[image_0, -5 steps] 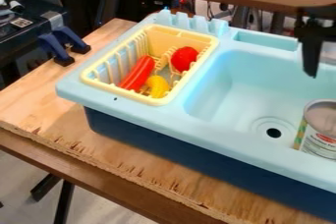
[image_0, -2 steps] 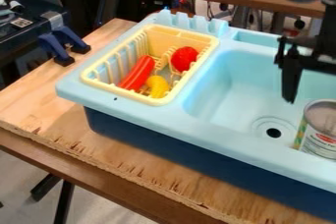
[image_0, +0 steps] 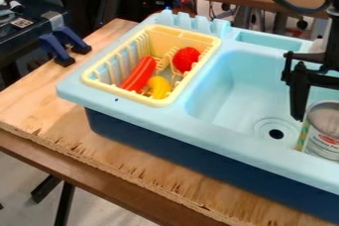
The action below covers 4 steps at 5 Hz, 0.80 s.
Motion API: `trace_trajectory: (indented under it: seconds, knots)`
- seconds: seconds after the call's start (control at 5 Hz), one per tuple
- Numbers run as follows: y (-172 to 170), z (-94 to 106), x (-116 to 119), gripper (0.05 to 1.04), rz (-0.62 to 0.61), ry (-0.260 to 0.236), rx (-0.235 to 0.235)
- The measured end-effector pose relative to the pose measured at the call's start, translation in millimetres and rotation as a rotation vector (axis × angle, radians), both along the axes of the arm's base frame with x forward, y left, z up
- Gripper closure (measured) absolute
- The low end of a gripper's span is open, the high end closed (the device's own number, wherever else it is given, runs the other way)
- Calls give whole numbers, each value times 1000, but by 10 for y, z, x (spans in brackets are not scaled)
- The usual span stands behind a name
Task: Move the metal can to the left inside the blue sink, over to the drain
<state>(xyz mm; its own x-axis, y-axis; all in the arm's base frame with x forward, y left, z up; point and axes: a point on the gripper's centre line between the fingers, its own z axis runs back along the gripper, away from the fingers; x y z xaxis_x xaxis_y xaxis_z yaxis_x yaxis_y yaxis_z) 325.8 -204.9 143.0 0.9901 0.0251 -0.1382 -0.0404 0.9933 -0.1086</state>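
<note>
Dropping over the sink: end effector swung left, then lower, now just beside the can. Can hasn't moved, sits in the sink right of the drain. Can't tell if end effector's open or closed. Probably step 1, lining up on it.

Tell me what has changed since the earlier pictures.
The gripper has come down from above the sink's back edge, ending lower and slightly left in the picture, near the can. No grasp or release is visible. The can, the yellow basket and the toy food in it stayed put.
</note>
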Motion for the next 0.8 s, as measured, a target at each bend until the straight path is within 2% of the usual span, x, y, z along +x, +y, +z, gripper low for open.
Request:
trace_trajectory:
  seconds: [0.2, 0.4, 0.6, 0.8]
  knots:
    - [-35, -99, 3, 85, 31, 55, 2]
    - [-52, -118, 38, 85, 38, 69, 8]
    - [-63, -132, 103, 85, 32, 74, 20]
    - [-60, -126, 176, 85, -4, 57, 76]
